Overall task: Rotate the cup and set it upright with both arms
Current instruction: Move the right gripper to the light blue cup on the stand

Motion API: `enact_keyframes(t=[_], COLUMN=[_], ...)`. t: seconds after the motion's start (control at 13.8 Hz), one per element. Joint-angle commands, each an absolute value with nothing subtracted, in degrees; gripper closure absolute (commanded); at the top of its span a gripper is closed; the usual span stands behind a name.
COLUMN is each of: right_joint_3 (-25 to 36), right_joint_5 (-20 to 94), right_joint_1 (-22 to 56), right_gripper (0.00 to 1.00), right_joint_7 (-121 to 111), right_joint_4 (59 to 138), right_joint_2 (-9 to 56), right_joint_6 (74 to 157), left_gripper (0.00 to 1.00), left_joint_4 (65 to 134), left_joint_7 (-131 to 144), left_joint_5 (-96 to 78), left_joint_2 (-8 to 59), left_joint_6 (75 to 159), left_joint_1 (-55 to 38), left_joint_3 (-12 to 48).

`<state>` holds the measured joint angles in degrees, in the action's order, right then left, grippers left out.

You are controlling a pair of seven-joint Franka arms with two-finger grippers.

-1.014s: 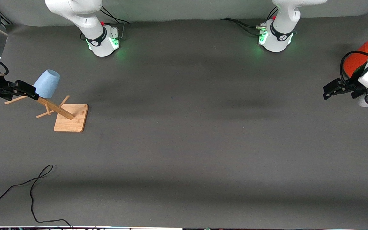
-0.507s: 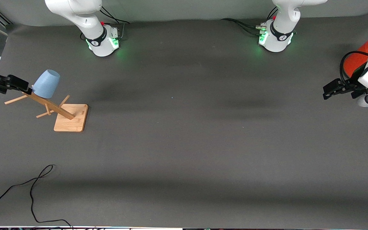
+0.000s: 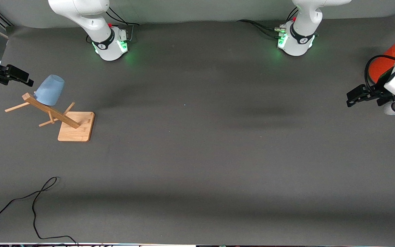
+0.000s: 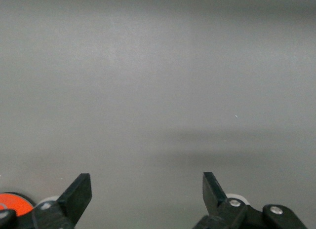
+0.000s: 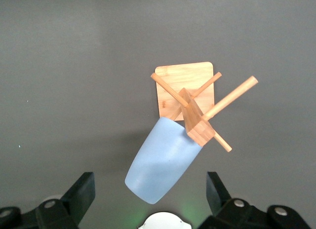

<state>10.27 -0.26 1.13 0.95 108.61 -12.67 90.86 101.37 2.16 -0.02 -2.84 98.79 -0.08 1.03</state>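
Dark table [image 3: 197,154], cup [image 3: 49,90] hung on wooden rack [image 3: 60,118], orange canister [image 3: 384,63], loose cable [image 3: 34,206]

Colours observed, plain surfaces throughout
Cup [image 3: 49,90] light blue, unpatterned; wooden cup rack [image 3: 75,127] pale bamboo tan; table [image 3: 197,154] dark grey; canister [image 3: 382,63] orange-red with grey top; both arm bases [image 3: 110,44] white, lit green; cable [image 3: 34,206] black

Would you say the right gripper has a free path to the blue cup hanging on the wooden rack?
Probably yes: the right gripper is open, just beside the cup, whose body juts clear of the rack's pegs.
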Motion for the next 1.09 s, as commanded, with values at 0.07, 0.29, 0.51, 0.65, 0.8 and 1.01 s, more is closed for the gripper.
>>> enact_keyframes(t=[0.07, 0.29, 0.51, 0.65, 0.8, 1.01], right_joint_3=[12.0, 12.4, 12.5, 13.6, 14.1, 15.2], right_joint_5=[-0.5, -0.4, -0.4, -0.4, -0.3, -0.2], right_joint_1=[1.8, 1.9, 2.0, 2.0, 2.0, 2.2], right_gripper=[0.0, 0.0, 0.0, 0.0, 0.0, 0.0], right_joint_7=[12.7, 26.1, 31.9, 33.3, 34.3, 34.2], right_joint_4=[110.0, 110.9, 113.8, 116.0, 118.9, 123.6], right_joint_2=[-14.7, -14.9, -16.1, -16.0, -16.1, -16.1], right_joint_6=[91.1, 91.1, 91.8, 92.8, 94.8, 98.8], left_gripper=[0.0, 0.0, 0.0, 0.0, 0.0, 0.0], left_joint_4=[100.4, 100.4, 100.4, 100.4, 100.4, 100.2], left_joint_7=[1.3, 1.3, 1.3, 1.3, 1.3, 1.3], left_joint_5=[-0.6, -0.6, -0.6, -0.6, -0.6, -0.4], left_joint_2=[-2.4, -2.2, -2.2, -2.3, -2.3, -1.4], left_joint_6=[98.6, 98.6, 98.6, 98.4, 98.7, 99.0], left_joint_1=[-0.2, -0.2, -0.2, -0.2, -0.2, -0.1], left_joint_3=[0.9, 0.9, 0.9, 0.9, 0.9, 0.8])
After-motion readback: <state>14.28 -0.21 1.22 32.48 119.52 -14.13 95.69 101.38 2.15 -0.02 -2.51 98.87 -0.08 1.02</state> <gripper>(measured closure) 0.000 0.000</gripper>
